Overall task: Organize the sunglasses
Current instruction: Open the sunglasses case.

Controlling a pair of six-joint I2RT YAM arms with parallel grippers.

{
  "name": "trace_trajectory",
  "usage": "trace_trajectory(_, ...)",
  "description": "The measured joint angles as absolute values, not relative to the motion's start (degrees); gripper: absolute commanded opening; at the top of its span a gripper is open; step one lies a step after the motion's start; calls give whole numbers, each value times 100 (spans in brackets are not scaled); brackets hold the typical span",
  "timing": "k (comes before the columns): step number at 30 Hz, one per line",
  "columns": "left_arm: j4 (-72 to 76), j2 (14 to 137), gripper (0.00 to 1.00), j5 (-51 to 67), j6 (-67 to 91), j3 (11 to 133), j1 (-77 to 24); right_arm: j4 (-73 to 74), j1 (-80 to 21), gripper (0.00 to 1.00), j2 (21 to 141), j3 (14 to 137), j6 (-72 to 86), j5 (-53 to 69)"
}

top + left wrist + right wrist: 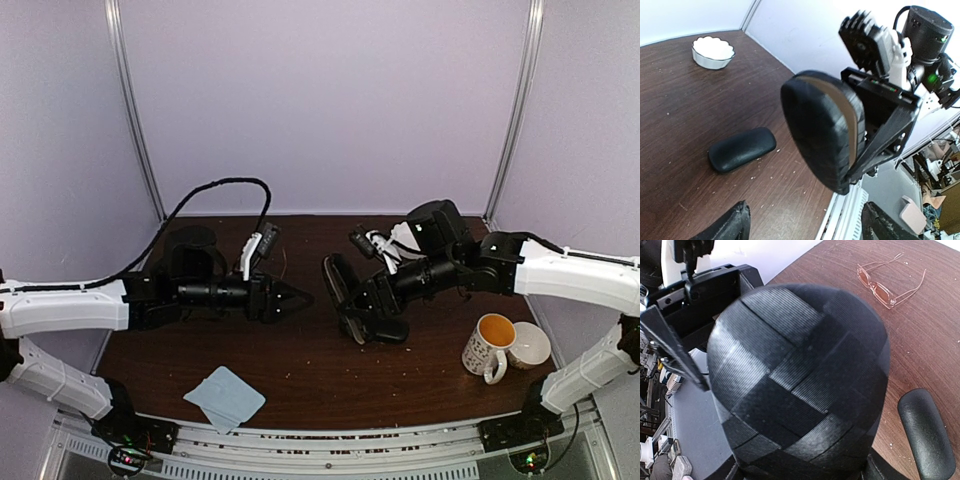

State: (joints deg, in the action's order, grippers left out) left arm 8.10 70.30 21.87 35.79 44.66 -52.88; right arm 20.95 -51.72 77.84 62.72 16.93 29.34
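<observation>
Right jaws clamp the case (815, 130) aloft, edge-on toward the left jaws, spread wide apparently to open it.

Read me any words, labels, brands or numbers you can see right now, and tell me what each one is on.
No text can be read in any view.
Mug: dark marks on its white side, too small and blurred to tell whether they are words.
Black case: no lettering shows on its shell.
</observation>
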Motion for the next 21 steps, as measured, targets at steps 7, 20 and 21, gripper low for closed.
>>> trace_trajectory(7, 1420, 7465, 87, 2390, 4001, 4530, -5299, 2091, -5172, 0, 7843, 6272, 1693, 2936)
trace_trajectory(20, 1682, 7894, 79, 2335, 4346, 4834, -5336, 2069, -5172, 0, 7846, 6272, 1693, 3004)
trace_trajectory(21, 1691, 7922, 78, 2316, 4359, 4836, -5336, 2067, -5172, 0, 7846, 6272, 1693, 3009)
